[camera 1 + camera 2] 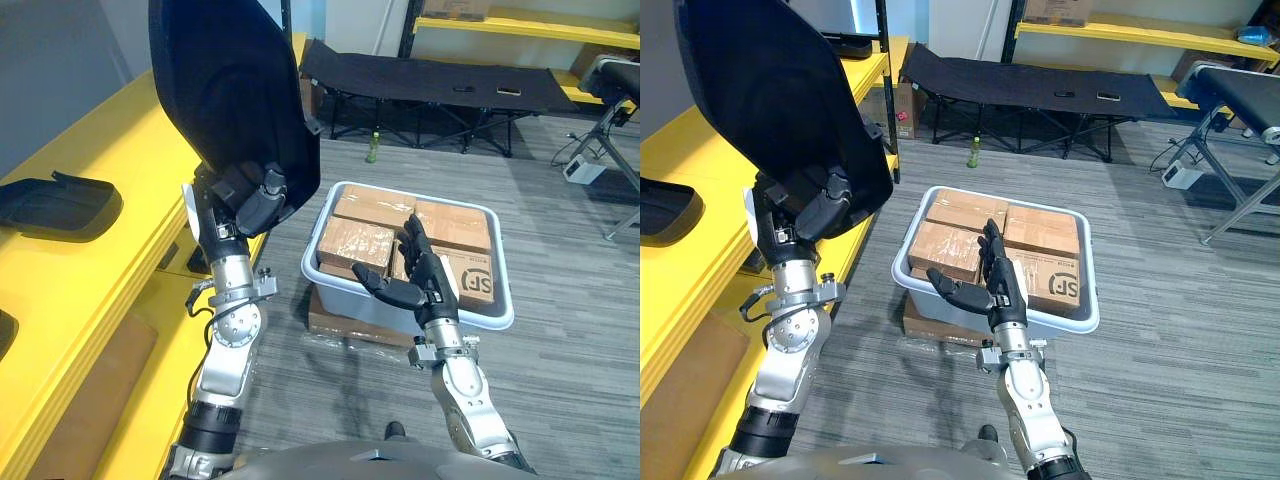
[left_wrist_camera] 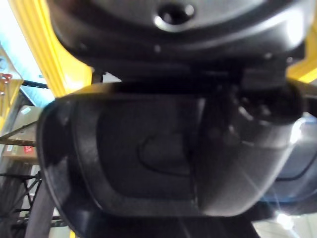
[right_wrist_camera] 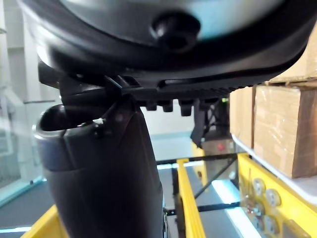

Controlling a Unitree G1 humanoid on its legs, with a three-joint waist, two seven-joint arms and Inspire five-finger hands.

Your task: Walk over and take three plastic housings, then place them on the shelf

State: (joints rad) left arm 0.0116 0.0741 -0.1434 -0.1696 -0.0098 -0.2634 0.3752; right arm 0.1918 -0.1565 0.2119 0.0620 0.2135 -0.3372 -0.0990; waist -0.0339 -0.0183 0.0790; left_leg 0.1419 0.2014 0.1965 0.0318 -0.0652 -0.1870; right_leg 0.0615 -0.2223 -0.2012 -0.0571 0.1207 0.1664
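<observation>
One black plastic housing [image 1: 225,90] is up in the air, held upright and leaning over the yellow shelf [image 1: 110,250] at the robot's left. The left hand [image 1: 250,195] grips it at its lower edge, fingers curled round the rim. A second housing [image 1: 55,205] lies flat on the shelf top, well apart from the held one; the left eye view gives most of its outline, while the right eye view catches just its near end. The left wrist view adds the held housing's hollow inner face, smooth, with a raised border. The right hand [image 1: 420,275] hovers empty over the near wall of a grey tub [image 1: 500,315], fingers straight and spread, thumb out to the side. The tub is packed with cardboard boxes [image 1: 375,210] and sits on another box on the grey floor [image 1: 560,400]. In the right wrist view, box sides and yellow framing show past the hand. Behind the tub stand a green bottle [image 1: 373,148] and a black cot [image 1: 430,80]. The right eye view adds a padded bench [image 1: 1240,95] at far right.
</observation>
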